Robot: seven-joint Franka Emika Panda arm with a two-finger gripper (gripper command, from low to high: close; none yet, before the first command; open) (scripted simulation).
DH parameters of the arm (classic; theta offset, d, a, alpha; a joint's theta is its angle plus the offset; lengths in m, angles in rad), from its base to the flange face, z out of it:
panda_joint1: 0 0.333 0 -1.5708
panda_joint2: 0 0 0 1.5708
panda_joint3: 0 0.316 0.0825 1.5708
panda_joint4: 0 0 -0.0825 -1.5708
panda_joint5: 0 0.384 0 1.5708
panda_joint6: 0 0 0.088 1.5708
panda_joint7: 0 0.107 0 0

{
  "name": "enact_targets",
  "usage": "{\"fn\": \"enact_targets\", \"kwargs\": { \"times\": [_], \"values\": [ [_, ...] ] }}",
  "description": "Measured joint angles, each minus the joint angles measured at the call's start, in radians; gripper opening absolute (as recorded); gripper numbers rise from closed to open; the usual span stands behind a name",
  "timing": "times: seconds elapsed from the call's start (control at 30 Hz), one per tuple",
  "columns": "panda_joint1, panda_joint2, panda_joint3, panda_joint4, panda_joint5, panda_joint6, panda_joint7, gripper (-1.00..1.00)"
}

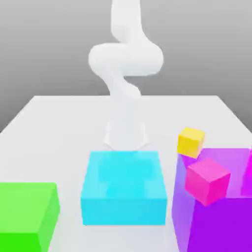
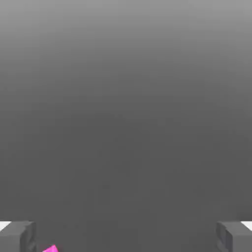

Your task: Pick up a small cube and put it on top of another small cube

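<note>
Showing plain, flat-coloured faces, the small yellow cube (image 1: pixel 190 142) and pink cube (image 1: pixel 207 181) appear near the purple block (image 1: pixel 221 216). The small cyan cube's look and place cannot be told. The jaws (image 2: pixel 126 237) stand spread.

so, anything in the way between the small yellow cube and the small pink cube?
Nothing visible. In the exterior view the small yellow cube and small pink cube appear close together, no object between.

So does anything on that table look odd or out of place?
Yes, the two small cubes, yellow and pink, at the purple block's edge on the exterior view's right. Both sit tilted and seem to jut past that edge, as if tipping or floating; I can't tell what supports them.
</note>
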Motion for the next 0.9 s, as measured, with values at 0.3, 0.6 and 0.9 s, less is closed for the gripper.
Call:
{"fn": "enact_targets", "kwargs": {
  "times": [0.3,0.6,0.9],
  "values": [
    [-0.036,0.210,0.328,-0.181,-0.038,0.208,0.376,0.00],
    [-0.042,0.409,0.665,-0.389,-0.059,0.414,0.754,0.00],
    [-0.050,0.625,0.809,-0.557,0.091,0.509,1.193,0.00]
  ]
}}
